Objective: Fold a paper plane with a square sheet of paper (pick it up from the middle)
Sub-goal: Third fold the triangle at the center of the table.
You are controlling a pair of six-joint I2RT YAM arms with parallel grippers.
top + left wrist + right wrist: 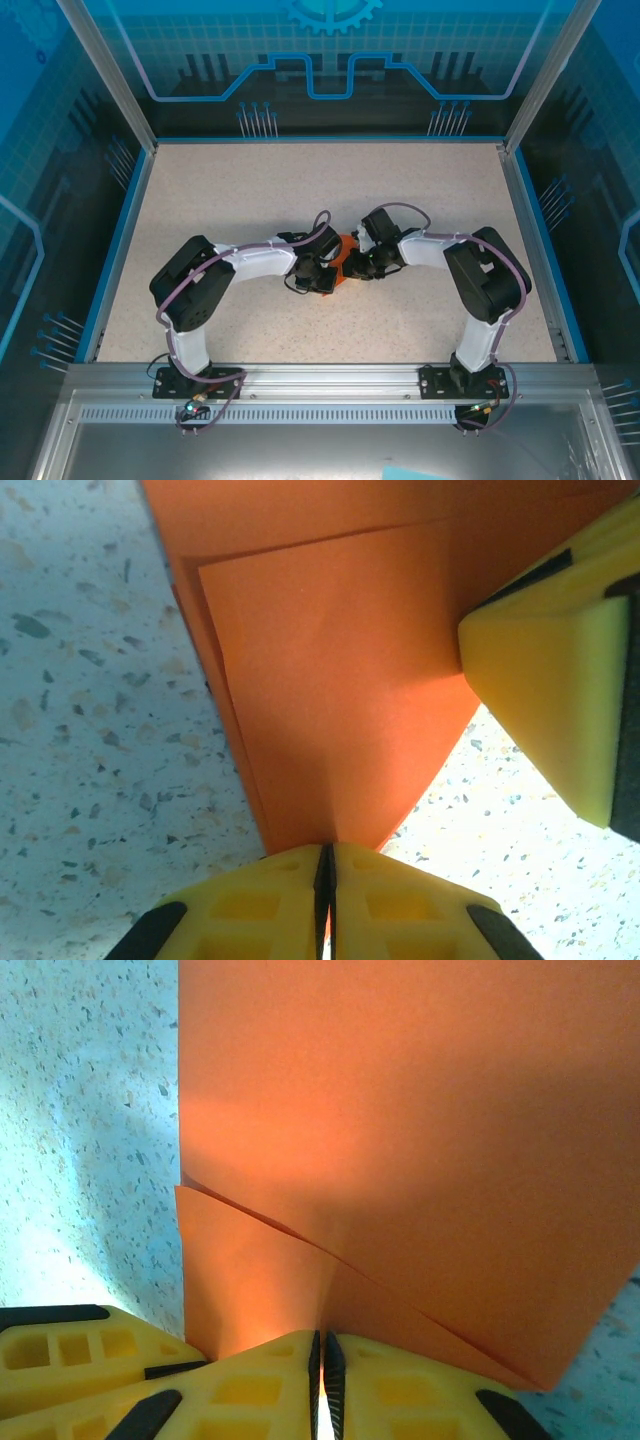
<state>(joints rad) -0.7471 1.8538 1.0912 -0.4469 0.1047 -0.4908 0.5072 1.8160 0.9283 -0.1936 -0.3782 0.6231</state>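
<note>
Orange plane (344, 247) sits dead centre of the counter (250, 190), squeezed between the two wrists, and from overhead just a sliver of it peeks out.

In close, the left fingers (300, 905) are pressed together with the paper's lower tip caught in the seam between them: a firm pinch. The right fingers (350, 1385) do the same, clamped flat on a layered edge. Overhead, the left arm reaches in from the plane's 8 o'clock and the right arm from its 3 o'clock.

Progress? Well along, I'd say. The wrist views show stacked layers and sharp creases, one running down toward 5 o'clock in the right wrist view, so several folds are in. Whether the wings are finished I can't tell, as the shape is never seen whole. Likely left: a last crease, then setting it down.

The left wrist view adds a bonus, the other arm's finger at the sheet's 3 o'clock edge. Whether the paper touches the counter, no view settles.
</note>
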